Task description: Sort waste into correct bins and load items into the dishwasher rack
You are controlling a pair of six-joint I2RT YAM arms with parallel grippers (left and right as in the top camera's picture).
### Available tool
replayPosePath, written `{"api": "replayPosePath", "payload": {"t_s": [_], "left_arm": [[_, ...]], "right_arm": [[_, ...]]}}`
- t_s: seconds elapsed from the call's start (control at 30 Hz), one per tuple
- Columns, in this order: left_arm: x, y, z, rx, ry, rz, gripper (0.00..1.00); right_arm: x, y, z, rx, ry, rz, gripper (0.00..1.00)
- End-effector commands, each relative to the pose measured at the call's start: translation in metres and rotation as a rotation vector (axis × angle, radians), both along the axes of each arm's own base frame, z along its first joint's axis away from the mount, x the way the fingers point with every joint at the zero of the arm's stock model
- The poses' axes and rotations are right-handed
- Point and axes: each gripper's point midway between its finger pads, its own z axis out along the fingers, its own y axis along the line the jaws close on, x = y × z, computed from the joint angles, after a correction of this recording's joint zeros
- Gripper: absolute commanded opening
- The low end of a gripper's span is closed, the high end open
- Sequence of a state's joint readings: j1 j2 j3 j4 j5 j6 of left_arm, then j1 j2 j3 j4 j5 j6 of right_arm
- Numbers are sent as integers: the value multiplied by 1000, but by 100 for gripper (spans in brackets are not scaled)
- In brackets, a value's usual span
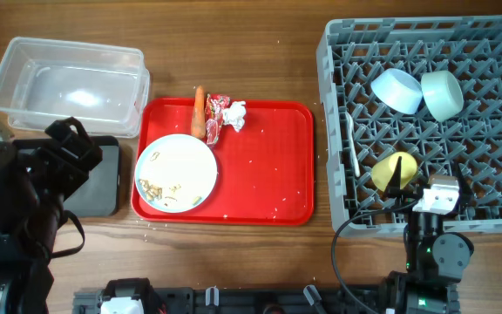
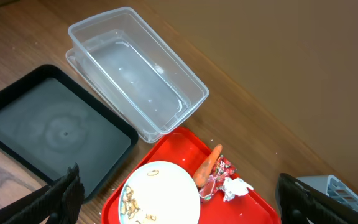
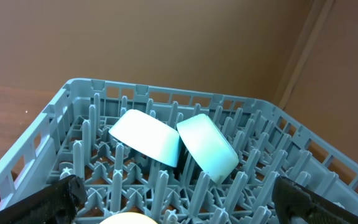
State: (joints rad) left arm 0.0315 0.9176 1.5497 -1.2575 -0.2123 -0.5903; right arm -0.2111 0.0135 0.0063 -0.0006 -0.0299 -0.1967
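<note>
The pale blue plate (image 1: 176, 173) with beige food scraps (image 1: 155, 187) lies on the red serving tray. The carrot (image 1: 200, 112), red wrapper (image 1: 215, 118) and white tissue (image 1: 235, 115) lie at the tray's back. The clear tub (image 1: 68, 83) and black tray (image 1: 103, 187) stand at the left. The grey rack (image 1: 425, 218) holds the blue bowl (image 1: 396, 90), mint bowl (image 1: 441, 93), yellow-green cup (image 1: 394, 171) and a thin white spoon (image 1: 353, 153). My left gripper (image 2: 179, 193) is open, high above the black tray. My right gripper (image 3: 179, 199) is open over the cup (image 3: 126, 219).
The red serving tray (image 1: 268, 166) sits between the bins and the rack. The black tray is partly under my left arm (image 1: 24, 201). A cable (image 1: 347, 227) loops by the rack's front left corner. Wooden table shows behind the red tray.
</note>
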Motion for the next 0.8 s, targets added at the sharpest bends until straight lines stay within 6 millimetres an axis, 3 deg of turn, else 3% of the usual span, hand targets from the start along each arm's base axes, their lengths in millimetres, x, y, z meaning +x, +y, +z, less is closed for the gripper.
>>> {"api": "replayPosePath", "payload": {"t_s": [0.0,0.33,0.67,0.77], "left_arm": [[-1,3,4,-7,-16,24,100],[2,4,9,-5,-38,28,100],[13,-9,20,-69,-107,-23,100],[30,-30,-2,-125,-28,-128,98]], "right_arm": [[0,2,1,-14,-2,15,100],[0,2,1,-14,-2,15,100],[0,2,1,-14,-2,15,100],[0,2,1,-14,-2,15,100]]}}
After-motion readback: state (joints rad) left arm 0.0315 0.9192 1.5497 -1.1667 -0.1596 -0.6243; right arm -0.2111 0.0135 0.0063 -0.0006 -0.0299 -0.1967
